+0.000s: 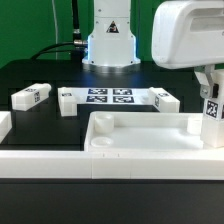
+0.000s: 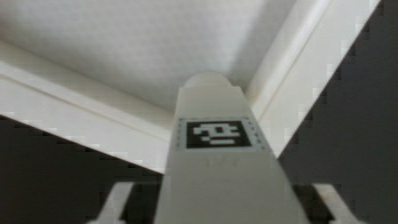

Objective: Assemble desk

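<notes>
The desk top [image 1: 150,140], a white rimmed tray, lies at the front of the exterior view. A white square leg [image 1: 212,110] with a tag stands upright at its corner on the exterior view's right. I cannot tell whether its foot sits in the socket. My gripper [image 1: 209,84] comes down over the leg's upper end. In the wrist view the leg [image 2: 217,133] runs between the fingers [image 2: 125,200], which lie close to both its sides, and my gripper [image 2: 226,197] is closing on it. The desk top's rim [image 2: 107,110] shows behind.
Loose tagged legs lie on the black table: one [image 1: 30,97] at the exterior view's left, one [image 1: 67,100] by the marker board [image 1: 110,97], one [image 1: 165,100] to its right. A long white rail [image 1: 40,165] lies along the front. The robot base [image 1: 108,40] stands behind.
</notes>
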Robot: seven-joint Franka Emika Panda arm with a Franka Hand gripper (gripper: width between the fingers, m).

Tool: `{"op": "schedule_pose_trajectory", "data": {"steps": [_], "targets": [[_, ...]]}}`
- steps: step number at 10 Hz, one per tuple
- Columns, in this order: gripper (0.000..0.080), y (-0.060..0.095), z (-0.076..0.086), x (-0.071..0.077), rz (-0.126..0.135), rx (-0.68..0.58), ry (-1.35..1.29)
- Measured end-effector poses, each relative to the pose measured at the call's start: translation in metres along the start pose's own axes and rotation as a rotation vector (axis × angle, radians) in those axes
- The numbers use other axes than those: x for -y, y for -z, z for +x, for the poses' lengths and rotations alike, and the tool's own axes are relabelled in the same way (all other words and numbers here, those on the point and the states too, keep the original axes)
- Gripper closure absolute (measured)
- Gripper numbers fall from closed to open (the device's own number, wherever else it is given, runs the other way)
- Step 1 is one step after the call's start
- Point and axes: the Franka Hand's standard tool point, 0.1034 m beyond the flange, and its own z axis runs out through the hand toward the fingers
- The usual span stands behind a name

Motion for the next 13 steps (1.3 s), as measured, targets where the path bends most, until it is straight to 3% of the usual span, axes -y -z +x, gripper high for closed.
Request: {"op": "schedule_pose_trajectory", "data": {"steps": [2, 4, 13], "targets": [[0.0511, 0.0000, -0.0001, 0.0000, 0.003, 0.000, -0.034], [0.0511, -0.0006, 0.0004, -0.0026, 0.016, 0.007, -0.266], [0.0509, -0.0015, -0.0002, 0.0013, 0.018, 0.021, -1.108]]}}
